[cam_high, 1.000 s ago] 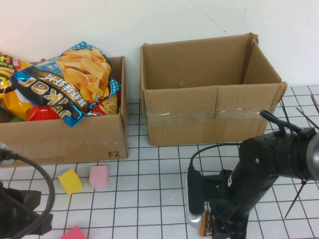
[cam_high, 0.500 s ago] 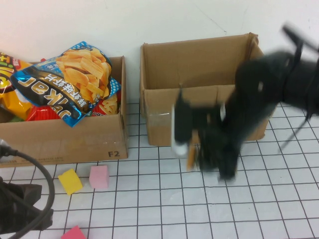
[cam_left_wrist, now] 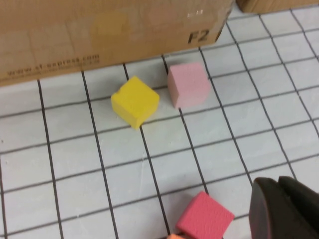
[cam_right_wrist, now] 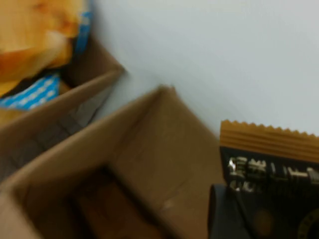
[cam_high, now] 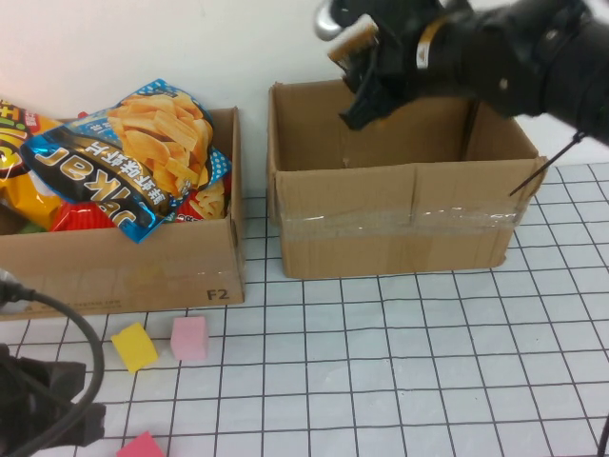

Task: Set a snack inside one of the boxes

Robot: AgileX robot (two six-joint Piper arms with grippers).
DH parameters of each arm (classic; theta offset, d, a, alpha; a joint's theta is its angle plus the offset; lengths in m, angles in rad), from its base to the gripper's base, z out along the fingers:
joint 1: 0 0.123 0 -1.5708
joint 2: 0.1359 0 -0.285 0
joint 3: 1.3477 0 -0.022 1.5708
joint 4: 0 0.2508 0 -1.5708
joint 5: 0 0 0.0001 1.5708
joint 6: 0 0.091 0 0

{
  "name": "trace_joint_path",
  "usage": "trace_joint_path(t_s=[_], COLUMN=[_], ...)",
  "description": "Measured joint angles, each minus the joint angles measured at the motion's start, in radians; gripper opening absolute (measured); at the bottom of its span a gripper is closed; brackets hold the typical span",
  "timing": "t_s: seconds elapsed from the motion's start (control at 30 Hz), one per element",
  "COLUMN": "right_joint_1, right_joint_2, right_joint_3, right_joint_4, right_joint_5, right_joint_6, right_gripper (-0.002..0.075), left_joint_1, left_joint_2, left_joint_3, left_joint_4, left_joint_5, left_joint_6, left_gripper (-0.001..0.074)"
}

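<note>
My right gripper (cam_high: 366,52) is raised over the back left of the right cardboard box (cam_high: 400,228), which stands open with no snack showing inside. It is shut on a small black snack packet (cam_high: 350,38) with a gold serrated end. In the right wrist view the packet (cam_right_wrist: 269,144) sits in the gripper (cam_right_wrist: 269,204) above the box's brown inside (cam_right_wrist: 124,189). My left gripper (cam_high: 43,414) is well above the table at the near left, shut and empty, beside a red foam cube (cam_left_wrist: 204,217) in the left wrist view (cam_left_wrist: 284,209).
The left cardboard box (cam_high: 124,267) is piled with snack bags, a blue chips bag (cam_high: 133,152) on top. A yellow cube (cam_high: 133,346), a pink cube (cam_high: 188,337) and the red cube (cam_high: 141,446) lie in front of it on the gridded table.
My right arm has lifted the snack packet from the table's near edge up and back, to above the right box. The left arm has stayed put.
</note>
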Motion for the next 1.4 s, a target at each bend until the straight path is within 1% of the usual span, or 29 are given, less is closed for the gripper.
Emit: trace_joint_path(t_s=[0.07,0.17,0.2,0.27,0.33,0.4,0.43,0.5,0.6,0.63,0.7,0.77,0.83,0.93,1.03,1.2,1.4], right_joint_1=[-0.027,-0.049,-0.049,-0.049,-0.049,-0.047,-0.047,-0.047,-0.047,-0.047,-0.047,-0.047,-0.047,-0.047,-0.047,-0.047,-0.047], right_joint_2=[0.043,0.074,0.076,0.072,0.054,0.024,0.005,-0.035,-0.103,-0.126,-0.164,-0.198,-0.237,-0.311,-0.41,-0.598,-0.846], right_joint_3=[0.002,0.003,0.003,-0.008,-0.031,-0.066,-0.087,-0.128,-0.165,-0.17,-0.173,-0.174,-0.162,-0.106,-0.011,0.234,0.631], right_joint_4=[0.021,0.049,0.054,0.062,0.065,0.071,0.076,0.107,0.144,0.155,0.167,0.168,0.174,0.19,0.197,0.201,0.209], right_joint_5=[0.002,0.042,0.056,0.099,0.154,0.218,0.258,0.341,0.463,0.51,0.601,0.698,0.755,0.745,0.692,0.609,0.463], right_joint_6=[0.132,0.205,0.211,0.217,0.217,0.197,0.178,0.117,-0.013,-0.056,-0.136,-0.2,-0.245,-0.267,-0.274,-0.274,-0.266], right_gripper=[0.0433,0.0546,0.0571,0.0591,0.0582,0.0533,0.0486,0.0371,0.0143,0.0094,0.0043,0.002,0.0008,0.0002,0.0,-0.0001,-0.0001], left_joint_1=[0.0,0.0,0.0,0.0,0.0,0.0,0.0,0.0,0.0,0.0,0.0,0.0,0.0,0.0,0.0,0.0,0.0], left_joint_2=[0.0,0.0,0.0,-0.012,-0.041,-0.082,-0.111,-0.176,-0.276,-0.313,-0.377,-0.449,-0.517,-0.602,-0.671,-0.762,-0.785], left_joint_3=[0.0,0.0,0.0,0.0,0.0,0.0,0.0,0.0,0.0,0.0,0.0,0.0,0.0,0.0,0.005,0.066,0.183], left_joint_4=[0.0,0.0,0.0,0.0,0.007,0.027,0.049,0.106,0.243,0.291,0.375,0.453,0.522,0.57,0.578,0.568,0.441], left_joint_5=[0.014,0.023,0.02,0.002,-0.04,-0.092,-0.121,-0.169,-0.205,-0.205,-0.184,-0.145,-0.092,-0.024,0.009,0.018,0.018], left_joint_6=[0.0,0.0,0.0,0.0,0.002,0.002,0.002,0.002,-0.007,-0.022,-0.077,-0.151,-0.241,-0.329,-0.368,-0.387,-0.387], left_gripper=[-0.0001,-0.0001,-0.0001,-0.0001,-0.0002,-0.0002,-0.0002,-0.0001,-0.0001,-0.0001,-0.0001,-0.0001,-0.0002,-0.0001,-0.0001,-0.0002,-0.0001])
